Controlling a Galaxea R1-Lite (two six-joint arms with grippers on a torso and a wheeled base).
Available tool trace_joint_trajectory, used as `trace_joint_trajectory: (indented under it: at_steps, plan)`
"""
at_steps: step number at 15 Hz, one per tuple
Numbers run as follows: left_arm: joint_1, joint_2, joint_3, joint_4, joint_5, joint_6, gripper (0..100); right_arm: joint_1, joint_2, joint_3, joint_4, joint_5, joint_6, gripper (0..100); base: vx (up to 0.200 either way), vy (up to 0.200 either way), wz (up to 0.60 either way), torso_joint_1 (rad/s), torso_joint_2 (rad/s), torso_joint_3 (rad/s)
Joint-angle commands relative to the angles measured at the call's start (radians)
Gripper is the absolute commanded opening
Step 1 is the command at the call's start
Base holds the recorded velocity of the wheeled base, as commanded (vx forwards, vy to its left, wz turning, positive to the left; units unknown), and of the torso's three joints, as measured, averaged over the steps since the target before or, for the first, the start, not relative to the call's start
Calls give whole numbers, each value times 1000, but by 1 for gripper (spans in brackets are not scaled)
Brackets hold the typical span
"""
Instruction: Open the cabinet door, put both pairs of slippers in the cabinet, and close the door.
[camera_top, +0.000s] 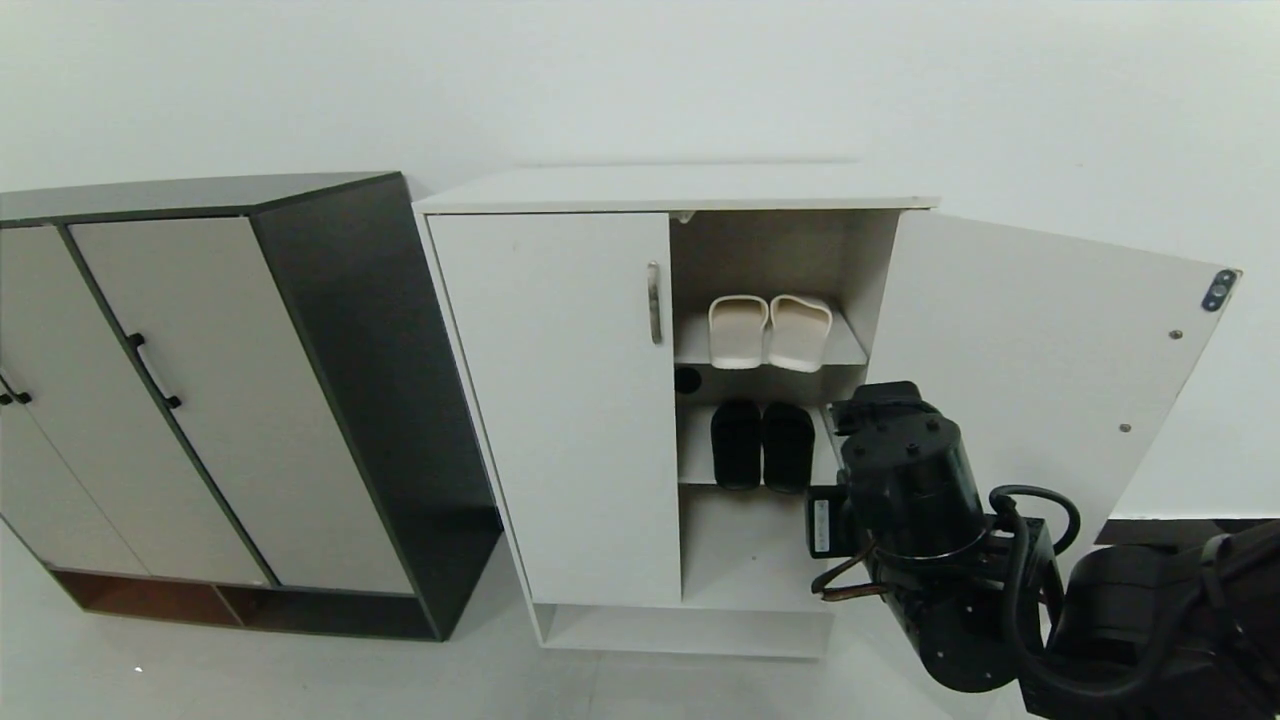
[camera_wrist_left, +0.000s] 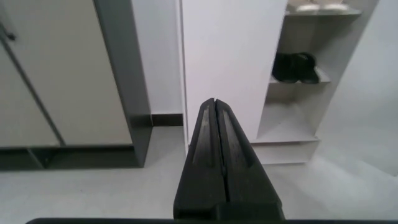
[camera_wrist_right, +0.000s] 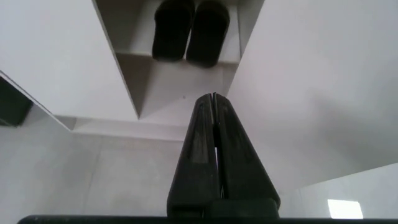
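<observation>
Nearest, at the lower right of the head view, the right arm (camera_top: 910, 480) hangs low before the white cabinet (camera_top: 680, 188). The right gripper (camera_wrist_right: 214, 98) has its jaws pressed together on nothing and points toward the lower shelves, just beside the inner face of the open door (camera_top: 1040, 350). The left gripper (camera_wrist_left: 214, 101) sits farther back, its jaws also pressed together and empty, aimed at the closed left door (camera_top: 560, 400). Both pairs are in. At frame centre, the black slippers (camera_top: 762, 445) lie side by side on the middle shelf, and the white slippers (camera_top: 770, 332) are on the shelf above. So the step in hand looks to be the closing. To do it well, I would bring the right gripper round the door's free edge at the right of the frame. It should then press the outer face near that edge, far from the hinges, and sweep in 1 arc, keeping the arm out of the opening. A small label (camera_top: 820, 525) on the right arm is too small to read, and no other writing shows.
</observation>
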Motion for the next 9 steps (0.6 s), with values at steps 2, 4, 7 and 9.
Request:
trace_joint_trajectory:
  at_steps: [2, 4, 7, 9]
  plan:
    - [0, 0, 0, 0, 1, 0, 0, -1, 2, 0, 0, 0, 0, 0, 0, 0, 0, 71, -444, -354]
    - [0, 0, 0, 0, 1, 2, 0, 1, 2, 0, -1, 0, -9, 0, 0, 0, 0, 110, -452, -349]
    - [0, 0, 0, 0, -1, 2, 0, -1, 0, 1, -1, 0, -11, 0, 0, 0, 0, 131, -456, -320]
    - [0, 0, 0, 0, 1, 2, 0, -1, 0, 0, -1, 0, -11, 0, 0, 0, 0, 154, -474, -317]
